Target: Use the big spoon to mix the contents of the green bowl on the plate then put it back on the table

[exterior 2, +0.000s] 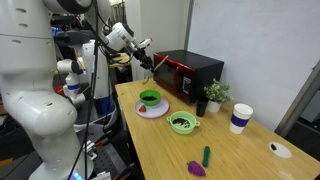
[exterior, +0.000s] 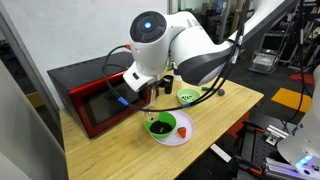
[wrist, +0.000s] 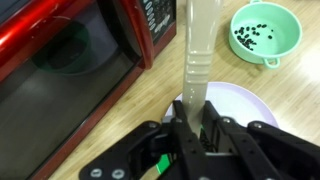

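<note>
Big spoon [wrist: 193, 60] is seen gripped near the middle of the wrist view, its pale, glossy handle running away from the tool toward the far edge of the picture. Taken from the left, the red microwave [wrist: 60, 60] fills that side, its door beside the handle but apart from it. Next comes the tool [wrist: 190, 122] — its jaws are drawn in only as far as the handle allows, clenched on it from both sides, and nothing else is held. To the right of it the white plate [wrist: 245, 105] is shown lying on the worktop [wrist: 295, 85]. The green bowl [exterior: 161, 124] is hidden there by the tool, but in an exterior view it is seen sitting on the plate with the dark contents [exterior: 158, 127] inside and the spoon hung above it. Whether the spoon's lower end touches the contents cannot be told. Furthest right, a paler lime-green bowl [wrist: 265, 30] with dark bits is set well apart.

The spoon is judged light and stiff, not fragile. Its smooth surface may be expected to twist or slip in a two-sided pinch once stirring drags on it — so a hold on the broader, flatter stretch of the handle, as taken now, is judged soundest.
</note>
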Robot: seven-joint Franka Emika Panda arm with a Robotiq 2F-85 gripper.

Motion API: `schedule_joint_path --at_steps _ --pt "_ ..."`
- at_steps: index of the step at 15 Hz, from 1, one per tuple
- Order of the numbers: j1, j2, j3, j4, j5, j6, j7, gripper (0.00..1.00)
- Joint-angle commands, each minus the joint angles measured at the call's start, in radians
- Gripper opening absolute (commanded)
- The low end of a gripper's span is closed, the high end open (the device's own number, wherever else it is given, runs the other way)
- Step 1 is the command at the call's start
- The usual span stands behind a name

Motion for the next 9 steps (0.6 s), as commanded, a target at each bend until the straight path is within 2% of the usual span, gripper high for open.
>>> schedule_joint_path --at_steps 1,9 --pt "-0.017 -0.043 -0.007 -0.081 -0.024 -0.003 0.004 0.06" --pt "-0.025 -0.045 -0.026 -0.149 -0.098 -0.01 0.094 0.06"
